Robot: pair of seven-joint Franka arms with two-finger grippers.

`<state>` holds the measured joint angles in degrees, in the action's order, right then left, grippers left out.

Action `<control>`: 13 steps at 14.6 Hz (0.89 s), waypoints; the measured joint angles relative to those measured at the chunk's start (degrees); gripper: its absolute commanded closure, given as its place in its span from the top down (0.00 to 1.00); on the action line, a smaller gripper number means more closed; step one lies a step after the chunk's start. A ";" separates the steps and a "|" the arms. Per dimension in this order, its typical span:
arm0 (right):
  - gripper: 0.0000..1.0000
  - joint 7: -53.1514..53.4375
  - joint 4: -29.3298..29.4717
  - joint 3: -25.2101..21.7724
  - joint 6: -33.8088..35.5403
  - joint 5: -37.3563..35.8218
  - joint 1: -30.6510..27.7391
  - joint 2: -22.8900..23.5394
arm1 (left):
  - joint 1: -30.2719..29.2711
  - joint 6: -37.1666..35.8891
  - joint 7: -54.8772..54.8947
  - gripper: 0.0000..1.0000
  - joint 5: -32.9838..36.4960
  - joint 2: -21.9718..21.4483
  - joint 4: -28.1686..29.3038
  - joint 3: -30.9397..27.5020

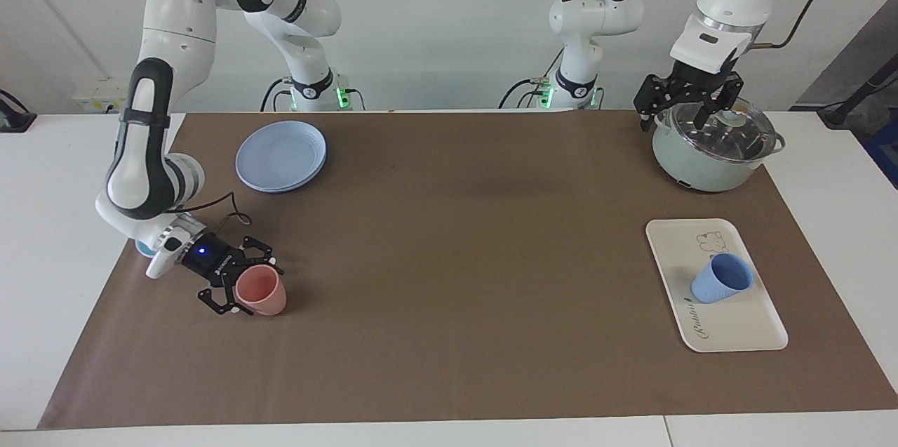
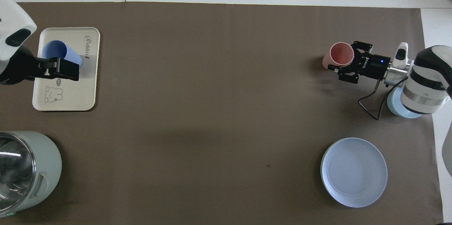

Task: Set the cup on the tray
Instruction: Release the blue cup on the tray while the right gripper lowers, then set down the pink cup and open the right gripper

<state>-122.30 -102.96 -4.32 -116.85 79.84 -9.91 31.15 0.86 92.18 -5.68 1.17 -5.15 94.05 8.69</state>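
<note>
The periwinkle-blue cup [image 1: 721, 280] stands on the cream-white tray [image 1: 744, 328] toward the left arm's end of the table; cup [image 2: 56, 49] and tray [image 2: 72, 94] also show in the overhead view. My left gripper [image 1: 691, 107] is open and empty, raised high over the table; in the overhead view this gripper [image 2: 58, 69] covers part of the cup. My right gripper [image 1: 251, 284] is low at the table, open, with a finger on each side of the salmon-pink tumbler [image 1: 270, 301]. It also shows in the overhead view [image 2: 342, 59]. I cannot tell if the fingers touch it.
A pale-green pot with a glass lid [image 1: 708, 152] stands nearer to the robots than the tray. A round blue plate [image 1: 280, 156] lies toward the right arm's end. A light-blue bowl [image 2: 397, 106] sits partly under the right arm's wrist.
</note>
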 measured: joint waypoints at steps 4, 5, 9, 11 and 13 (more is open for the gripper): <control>1.00 0.00 0.17 -0.01 2.89 0.07 -0.15 -0.76 | -0.03 0.00 -0.01 1.00 -0.46 -0.11 0.34 -1.56; 1.00 0.00 0.23 -0.01 3.45 0.08 -0.21 -0.88 | -0.09 0.00 -0.01 1.00 -0.46 -0.11 0.45 -1.94; 1.00 0.77 0.85 -0.08 4.46 0.11 -0.47 -2.37 | -0.48 0.04 0.00 1.00 -0.49 -0.06 0.95 -2.24; 1.00 4.34 1.10 -0.07 4.47 -0.16 -0.33 -4.56 | -0.55 0.09 0.56 1.00 -0.49 -0.06 1.04 -2.29; 1.00 11.20 1.37 -0.03 4.43 -3.45 0.14 -8.04 | -0.56 0.08 2.04 1.00 -0.49 -0.06 1.19 -2.29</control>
<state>-111.10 -101.59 -4.35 -112.42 76.39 -9.78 23.12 0.30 92.25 -3.64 0.68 -5.21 95.24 6.40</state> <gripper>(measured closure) 0.000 0.000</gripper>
